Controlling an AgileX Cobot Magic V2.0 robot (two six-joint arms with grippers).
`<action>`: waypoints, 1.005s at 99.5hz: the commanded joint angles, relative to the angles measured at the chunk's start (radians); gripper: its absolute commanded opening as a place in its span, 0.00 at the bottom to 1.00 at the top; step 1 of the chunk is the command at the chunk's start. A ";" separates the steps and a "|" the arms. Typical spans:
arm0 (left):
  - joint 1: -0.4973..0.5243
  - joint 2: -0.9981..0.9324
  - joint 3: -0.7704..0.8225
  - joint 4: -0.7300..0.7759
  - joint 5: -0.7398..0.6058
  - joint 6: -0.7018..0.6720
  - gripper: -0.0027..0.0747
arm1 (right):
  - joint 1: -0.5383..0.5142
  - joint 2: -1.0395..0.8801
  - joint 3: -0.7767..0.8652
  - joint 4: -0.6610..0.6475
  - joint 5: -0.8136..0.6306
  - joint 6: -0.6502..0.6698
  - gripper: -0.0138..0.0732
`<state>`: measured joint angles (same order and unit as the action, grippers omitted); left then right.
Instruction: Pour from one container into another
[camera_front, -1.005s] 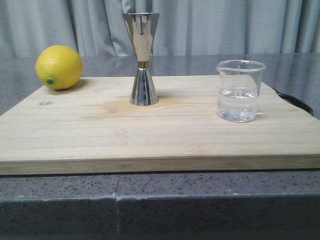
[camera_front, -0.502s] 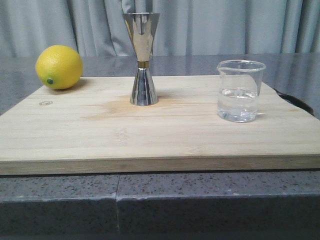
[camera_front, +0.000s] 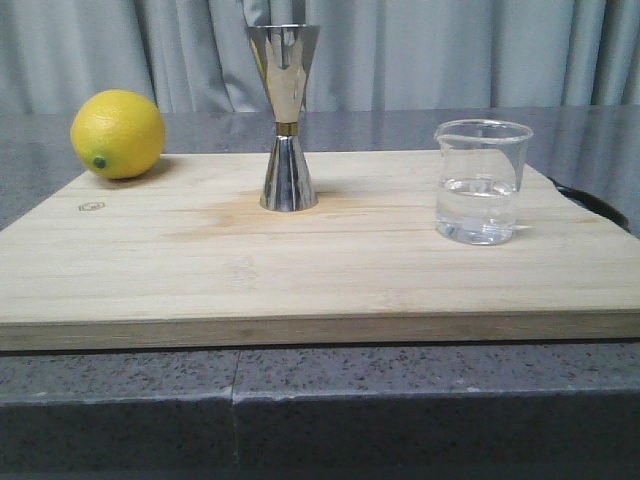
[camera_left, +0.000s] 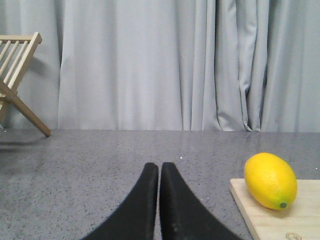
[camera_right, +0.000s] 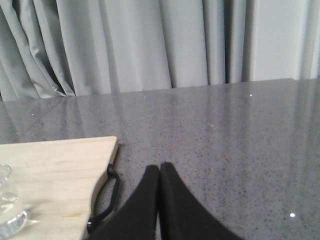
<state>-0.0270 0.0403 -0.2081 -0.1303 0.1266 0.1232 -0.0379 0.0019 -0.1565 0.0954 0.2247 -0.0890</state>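
i see the beaker (camera_front: 481, 181) upright near the board's (camera_front: 300, 275) right edge, part-filled with clear liquid — the jigger (camera_front: 285, 118) stands toward the back edge, mid-board. left gripper (camera_left: 159, 172) and right gripper (camera_right: 159, 172) both pressed closed, empty, off the board — lemon (camera_front: 117, 134) at its back-left corner.

Yellow lemon (camera_front: 118, 134) at upper left on wooden cutting board (camera_front: 320, 270), grey stone counter (camera_front: 320, 400) below, grey curtain (camera_front: 450, 55) across top, wooden rack (camera_left: 17, 75) at far left of left wrist view.
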 joint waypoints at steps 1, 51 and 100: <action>0.002 0.072 -0.125 -0.011 0.039 -0.007 0.01 | -0.006 0.068 -0.122 -0.005 0.013 -0.007 0.08; 0.002 0.335 -0.352 -0.011 0.160 -0.007 0.01 | -0.006 0.364 -0.378 -0.028 0.139 -0.051 0.08; 0.002 0.335 -0.352 -0.011 0.162 -0.007 0.01 | -0.006 0.365 -0.378 -0.028 0.149 -0.051 0.08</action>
<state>-0.0253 0.3617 -0.5250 -0.1303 0.3672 0.1232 -0.0379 0.3503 -0.4993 0.0747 0.4473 -0.1299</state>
